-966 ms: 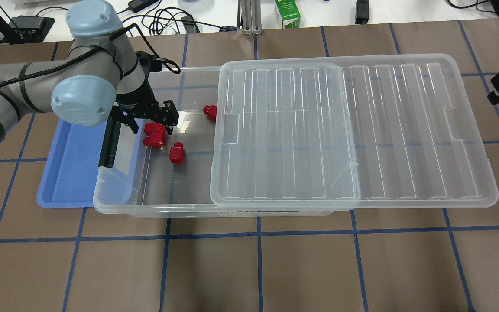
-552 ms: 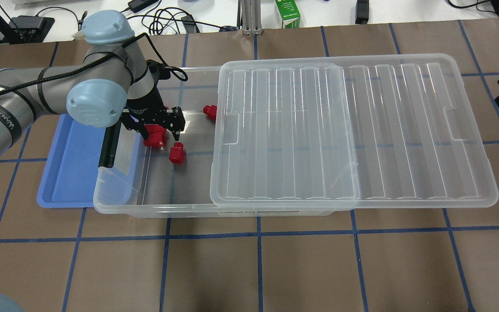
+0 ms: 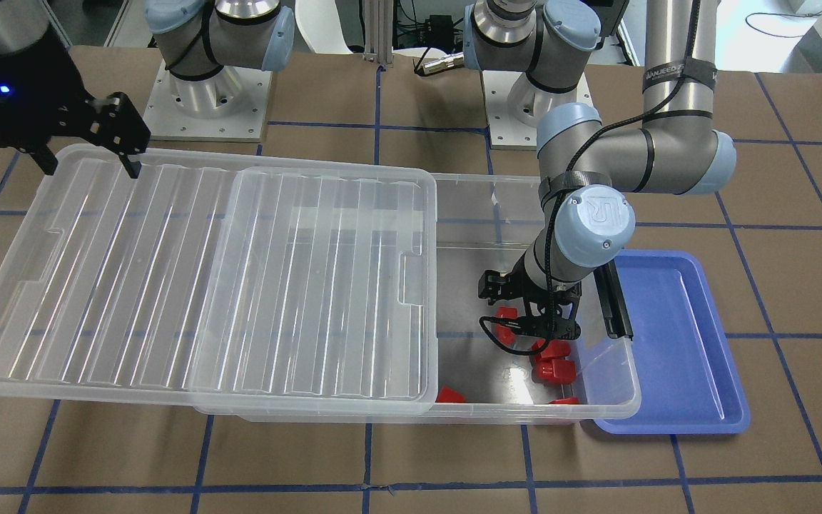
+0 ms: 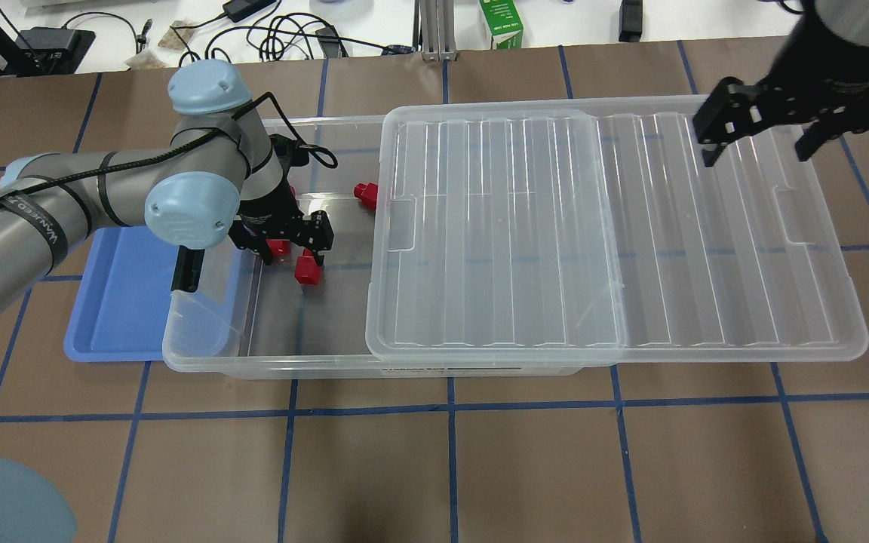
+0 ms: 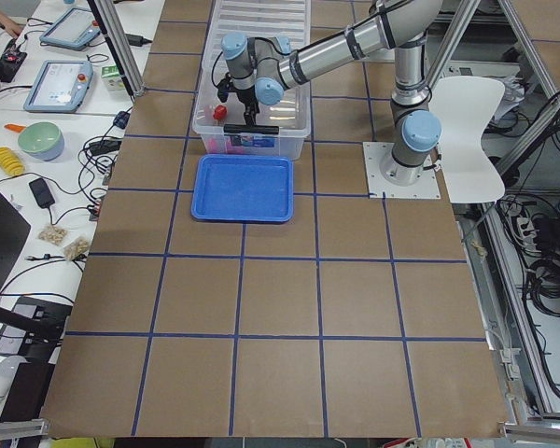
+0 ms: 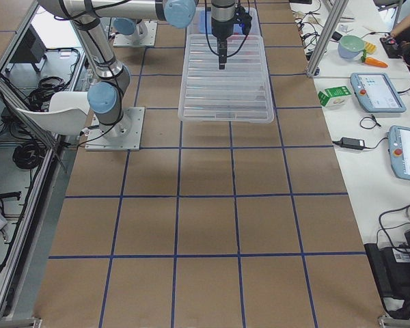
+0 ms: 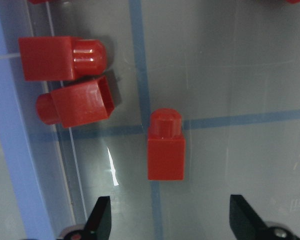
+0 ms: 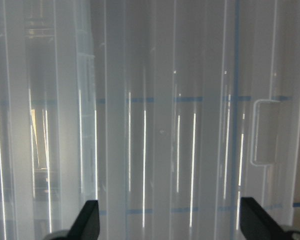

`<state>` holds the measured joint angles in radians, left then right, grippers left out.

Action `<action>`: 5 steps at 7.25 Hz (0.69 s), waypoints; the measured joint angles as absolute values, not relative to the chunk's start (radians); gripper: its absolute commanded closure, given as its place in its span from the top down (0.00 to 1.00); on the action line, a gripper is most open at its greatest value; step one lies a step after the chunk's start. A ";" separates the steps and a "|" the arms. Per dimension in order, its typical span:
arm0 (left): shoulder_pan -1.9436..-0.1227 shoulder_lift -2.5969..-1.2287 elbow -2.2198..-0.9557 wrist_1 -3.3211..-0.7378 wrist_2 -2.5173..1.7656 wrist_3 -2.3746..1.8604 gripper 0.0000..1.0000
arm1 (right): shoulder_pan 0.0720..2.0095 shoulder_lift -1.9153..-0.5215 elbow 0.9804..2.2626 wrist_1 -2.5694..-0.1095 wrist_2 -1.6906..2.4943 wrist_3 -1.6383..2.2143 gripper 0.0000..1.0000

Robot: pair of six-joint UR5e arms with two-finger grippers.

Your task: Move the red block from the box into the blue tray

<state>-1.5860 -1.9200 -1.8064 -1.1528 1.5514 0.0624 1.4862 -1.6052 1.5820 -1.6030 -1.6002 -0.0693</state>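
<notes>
The red block lies on the floor of the clear box, stub pointing away in the left wrist view. It also shows in the overhead view and the front view. My left gripper is open and hangs inside the box just above the block, its fingers either side of it without touching. The blue tray sits empty against the box's left end. My right gripper is open and empty above the lid's far right part.
Two more red pieces lie side by side by the box's left wall. Another red piece lies at the lid's edge. The lid covers the box's right part and overhangs it. A black latch hangs on the box's left end.
My left gripper has moved down towards the single red block. My right gripper has swung in over the lid.
</notes>
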 measured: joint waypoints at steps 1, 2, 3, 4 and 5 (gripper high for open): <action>-1.588 -1.932 -1.823 -1.130 1.551 0.062 0.85 | 1.531 -1.582 1.580 -1.631 -1.603 -0.019 1.00; -1.590 -1.944 -1.832 -1.113 1.551 0.062 0.85 | 1.549 -1.572 1.578 -1.642 -1.611 -0.005 1.00; -1.590 -1.957 -1.836 -1.103 1.550 0.061 0.85 | 1.554 -1.569 1.578 -1.645 -1.623 -0.003 1.00; -1.591 -1.968 -1.838 -1.099 1.551 0.061 0.85 | 1.555 -1.568 1.577 -1.646 -1.629 -0.003 1.00; -1.591 -1.977 -1.840 -1.095 1.552 0.061 0.78 | 1.555 -1.568 1.577 -1.646 -1.630 -0.003 1.00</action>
